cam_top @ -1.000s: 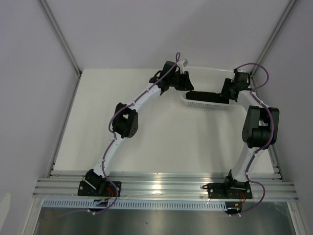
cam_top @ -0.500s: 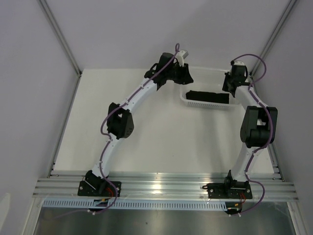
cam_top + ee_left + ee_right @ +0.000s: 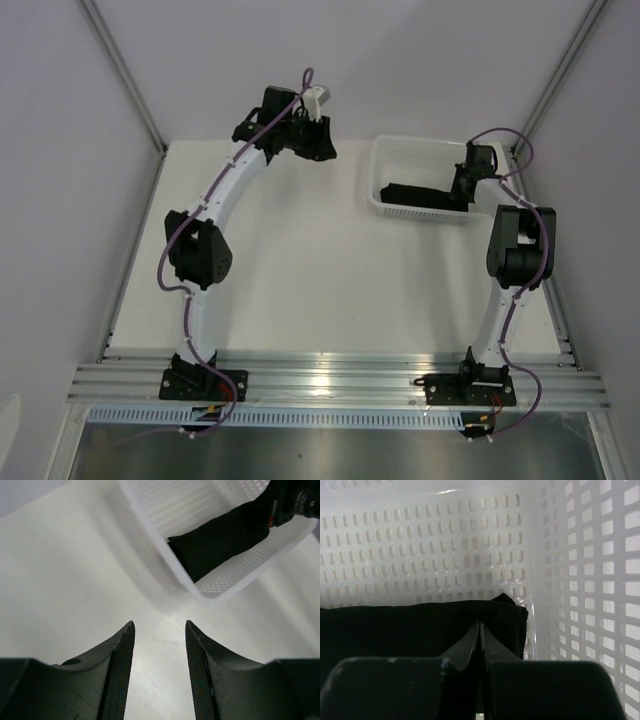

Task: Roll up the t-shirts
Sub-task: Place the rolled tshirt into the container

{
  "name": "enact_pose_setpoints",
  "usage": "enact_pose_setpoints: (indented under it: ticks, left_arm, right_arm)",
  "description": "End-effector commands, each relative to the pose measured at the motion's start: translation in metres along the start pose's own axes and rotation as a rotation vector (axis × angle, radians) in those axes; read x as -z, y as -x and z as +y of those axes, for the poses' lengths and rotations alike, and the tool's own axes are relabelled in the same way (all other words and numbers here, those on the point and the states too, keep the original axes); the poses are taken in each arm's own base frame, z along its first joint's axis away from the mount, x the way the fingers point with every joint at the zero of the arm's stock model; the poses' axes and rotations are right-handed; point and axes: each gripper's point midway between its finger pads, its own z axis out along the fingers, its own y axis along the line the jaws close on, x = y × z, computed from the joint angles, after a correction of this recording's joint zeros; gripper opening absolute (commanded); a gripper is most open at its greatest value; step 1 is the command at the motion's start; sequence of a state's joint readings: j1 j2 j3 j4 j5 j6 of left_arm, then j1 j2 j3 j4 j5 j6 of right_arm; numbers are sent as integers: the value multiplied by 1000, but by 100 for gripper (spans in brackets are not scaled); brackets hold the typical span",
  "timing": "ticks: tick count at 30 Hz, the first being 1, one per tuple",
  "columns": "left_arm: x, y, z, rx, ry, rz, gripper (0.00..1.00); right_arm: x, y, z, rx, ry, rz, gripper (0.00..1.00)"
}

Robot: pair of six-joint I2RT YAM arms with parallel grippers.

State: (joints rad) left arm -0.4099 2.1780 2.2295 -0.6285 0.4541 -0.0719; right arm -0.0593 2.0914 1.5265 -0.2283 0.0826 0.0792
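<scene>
Basket [image 3: 580, 580] walls and the t-shirt [image 3: 395, 630] crowd the right fingers [image 3: 460, 652]; left of the basket the bench [image 3: 300, 280] gives room

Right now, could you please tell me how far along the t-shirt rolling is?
Done: the black t-shirt lies as a rolled bundle inside the white basket. In hand: the right gripper is shut at the bundle's end; the left gripper hangs open, away from the basket. Left: probably lifting the right gripper out; no other shirt shows.

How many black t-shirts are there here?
1: a black cotton t-shirt, bundled lengthwise, lying inside the white plastic mesh basket toward the far right corner. Another could hide underneath it.
</scene>
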Motion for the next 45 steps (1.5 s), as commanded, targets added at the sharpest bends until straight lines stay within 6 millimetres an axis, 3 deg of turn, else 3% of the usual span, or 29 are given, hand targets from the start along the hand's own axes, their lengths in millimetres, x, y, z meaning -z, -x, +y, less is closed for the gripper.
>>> enact_pose_setpoints:
  ticks: [1,4,6,8,10,11,12,13,14,15,16,17,18,19,21,22,24,25,26,28,29,34,45]
  left_arm:
    - [54,19,1,-98,47,-26,48]
    - [76,17,13,-135,97,-16,50]
    - [85,9,17,-134,116,5,52]
    - [107,6,22,-149,161,13,54]
    - [128,6,30,-164,203,9,57]
    - [147,9,29,-171,228,-7,60]
    - [156,2,33,-162,248,0,62]
    - [172,3,44,-144,286,-13,64]
    - [182,-6,50,-122,308,-5,66]
    - [205,-1,46,-119,332,-39,67]
    - [215,-22,62,-72,365,-6,68]
    - [227,-26,63,-67,384,-12,70]
    - [252,-20,55,-86,413,-59,71]
    - [258,-47,68,-60,443,-16,72]
    - [280,-57,71,-74,494,-34,76]
    - [291,-85,76,-59,542,-4,77]
    - [309,-114,93,-16,631,19,78]
    - [328,-120,95,0,680,-7,79]
    - [326,-145,100,39,687,31,79]
    - [342,-156,103,70,734,10,80]
    - [339,-171,104,95,734,31,80]
    - [336,-188,99,167,724,27,88]
    - [327,-185,93,212,677,-3,90]
  right_arm:
    - [9,33,-4,7,-21,-84,0]
    - [21,48,-8,23,-35,-109,0]
    - [32,61,-10,32,-45,-142,6]
    - [60,89,-10,27,-43,-220,12]
    - [84,108,-12,32,-51,-272,31]
    - [112,126,-14,29,-53,-333,38]
    - [127,134,-18,23,-66,-360,50]
    - [141,138,-23,50,-84,-373,56]
    - [169,147,-30,44,-97,-415,61]
    - [180,149,-40,34,-119,-425,74]
    - [191,145,-49,26,-144,-417,85]
    - [210,142,-56,10,-156,-431,99]
    - [219,138,-71,-10,-186,-431,100]
    - [226,129,-80,-26,-211,-417,100]
    - [245,109,-105,-72,-251,-415,99]
    - [250,101,-113,-109,-254,-416,100]
    - [260,74,-140,-193,-296,-410,99]
    - [263,65,-147,-215,-311,-407,99]
    - [265,57,-153,-236,-324,-404,99]
    - [272,41,-164,-286,-346,-405,100]
    - [274,38,-165,-290,-346,-412,100]
    - [285,35,-168,-334,-369,-482,100]
    - [287,19,-158,-378,-352,-531,99]
